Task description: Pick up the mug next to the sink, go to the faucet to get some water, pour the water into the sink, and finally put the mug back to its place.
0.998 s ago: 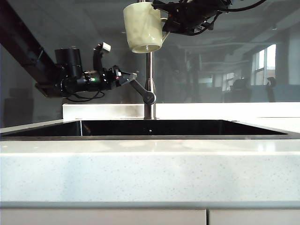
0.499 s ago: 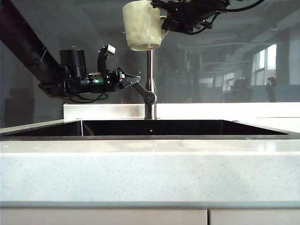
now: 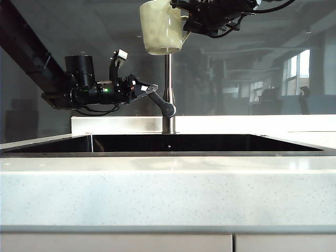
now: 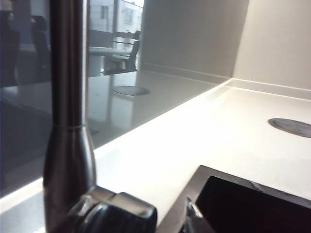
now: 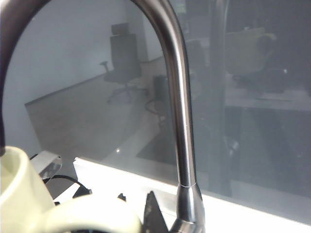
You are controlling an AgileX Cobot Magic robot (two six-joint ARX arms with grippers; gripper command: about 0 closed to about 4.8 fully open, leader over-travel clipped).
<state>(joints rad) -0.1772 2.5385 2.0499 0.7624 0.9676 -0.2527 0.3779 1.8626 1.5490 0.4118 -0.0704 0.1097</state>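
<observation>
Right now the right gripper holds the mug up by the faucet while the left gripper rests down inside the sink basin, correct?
Not quite. The right gripper does hold the mug by the faucet, but the exterior view shows the left gripper at the faucet's lever, above the sink.

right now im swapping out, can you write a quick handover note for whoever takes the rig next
Right end effector: shut on the mug by its handle, held high by the top of the faucet, roughly upright.
Left end effector: open, at the faucet lever, not gripping it.
Sink: dark basin below; whether water is running cannot be told.
Done: mug picked up and brought to the faucet.
Left: get water, pour it into the sink, put the mug back beside the sink.
</observation>
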